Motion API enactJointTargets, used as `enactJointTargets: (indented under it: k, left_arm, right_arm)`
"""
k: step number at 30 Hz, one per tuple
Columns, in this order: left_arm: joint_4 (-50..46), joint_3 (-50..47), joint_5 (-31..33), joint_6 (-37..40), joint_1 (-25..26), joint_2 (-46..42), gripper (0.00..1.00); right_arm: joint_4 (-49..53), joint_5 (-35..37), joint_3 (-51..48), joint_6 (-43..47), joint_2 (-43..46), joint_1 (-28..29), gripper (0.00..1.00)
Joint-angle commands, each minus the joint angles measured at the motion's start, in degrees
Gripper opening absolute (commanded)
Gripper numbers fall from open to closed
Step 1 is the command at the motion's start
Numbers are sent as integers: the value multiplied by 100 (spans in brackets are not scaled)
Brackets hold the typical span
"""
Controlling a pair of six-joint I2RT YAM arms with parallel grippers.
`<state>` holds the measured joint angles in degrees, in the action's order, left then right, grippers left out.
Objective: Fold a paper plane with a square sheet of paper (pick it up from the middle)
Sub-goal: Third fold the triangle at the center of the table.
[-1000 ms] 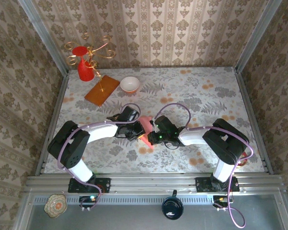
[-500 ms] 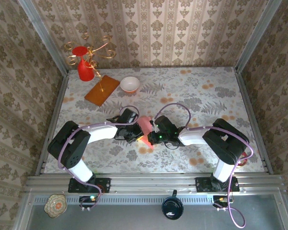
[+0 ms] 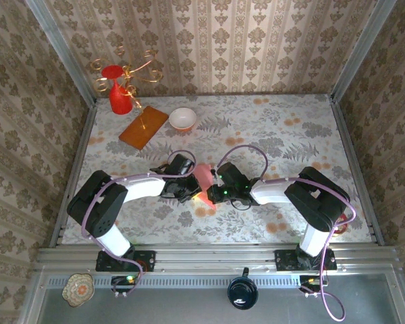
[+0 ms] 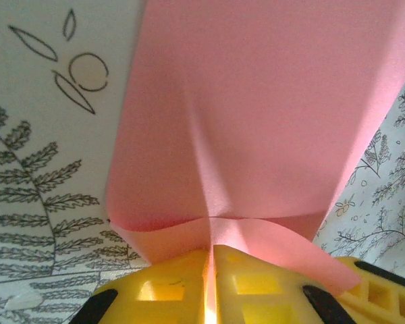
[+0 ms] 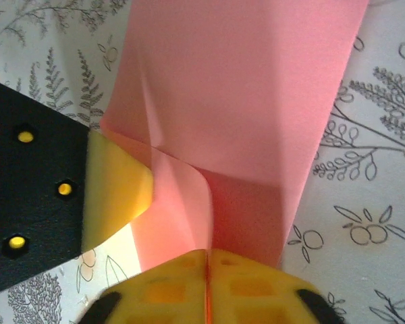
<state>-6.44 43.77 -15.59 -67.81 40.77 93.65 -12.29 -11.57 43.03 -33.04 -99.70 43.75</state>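
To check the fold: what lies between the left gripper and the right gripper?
The folded pink paper, in the top view, between left gripper and right gripper; each wrist view shows yellow fingers shut on it.

Red vase [image 3: 119,100], wooden board [image 3: 143,127] and white bowl [image 3: 183,119], far left.

I had my left arm [image 3: 138,185] and right arm [image 3: 277,191] stretched low and inward, wrists almost meeting. The left gripper [image 4: 210,251] pinched the paper [image 4: 256,121], jaws together; the right gripper [image 5: 207,255] nipped the same end likewise
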Motion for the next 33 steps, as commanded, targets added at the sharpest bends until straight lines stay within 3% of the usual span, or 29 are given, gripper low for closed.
enactJointTargets:
  k: [1, 5, 11, 16, 23, 33]
  left_arm:
    - [-147, -193, 187, -33, -53, 193, 12]
    - [-112, -187, 176, 37, -122, 239, 11]
    - [-112, -11, 92, 227, -232, 386, 10]
    - [-229, 109, 65, 353, -289, 468, 10]
    - [-281, 99, 46, 374, -298, 558, 10]
    - [-297, 70, 13, 418, -298, 601, 10]
  right_arm:
    - [709, 188, 171, -179, 202, -48, 24]
    - [1219, 381, 291, -322, 691, -231, 41]
    - [1921, 314, 334, -568, 1280, -753, 53]
    - [1719, -406, 307, -376, 1336, -726, 39]
    - [1716, -1043, 785, -212, 583, -352, 17]
    - [1886, -1354, 1265, -97, -234, -235, 8]
